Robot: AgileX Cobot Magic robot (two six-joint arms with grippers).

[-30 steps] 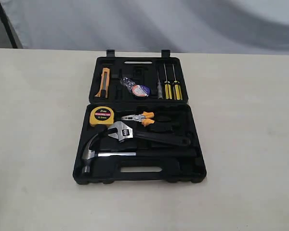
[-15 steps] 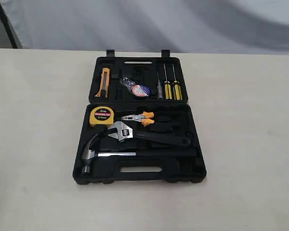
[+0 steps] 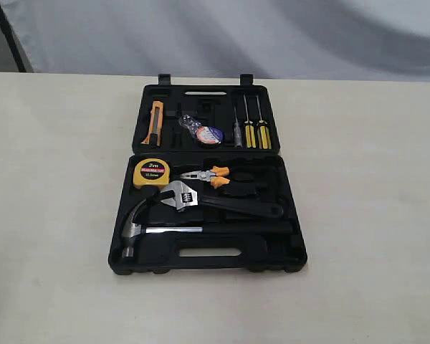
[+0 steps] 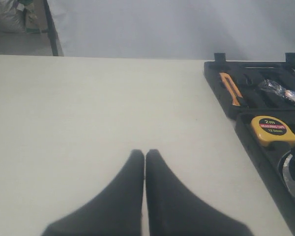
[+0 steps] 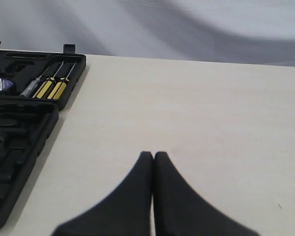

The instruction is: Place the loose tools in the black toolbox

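Pale grey cloth (image 3: 272, 36) hangs behind a cream worktop (image 3: 57, 215), where the large black moulded plastic toolbox (image 3: 294, 244) lies open, lid half at the back. In the front half we see the steel claw hammer with black handle (image 3: 165, 230) lying nearest the handle cutout. Just behind it, the silver adjustable wrench with black handle (image 3: 215, 201) lies aslant, its head close to the yellow tape measure (image 3: 151, 173) and the orange-handled pliers (image 3: 208, 175). The black tape roll with purple-pink label (image 3: 204, 133) sits in the lid half, between an orange utility knife (image 3: 153, 123) and three screwdrivers, two of them yellow-handled. Our left gripper (image 4: 145, 153) hangs over bare worktop left of the case, jaws pressed together on nothing. Our right gripper (image 5: 153, 155) does likewise on the right side.
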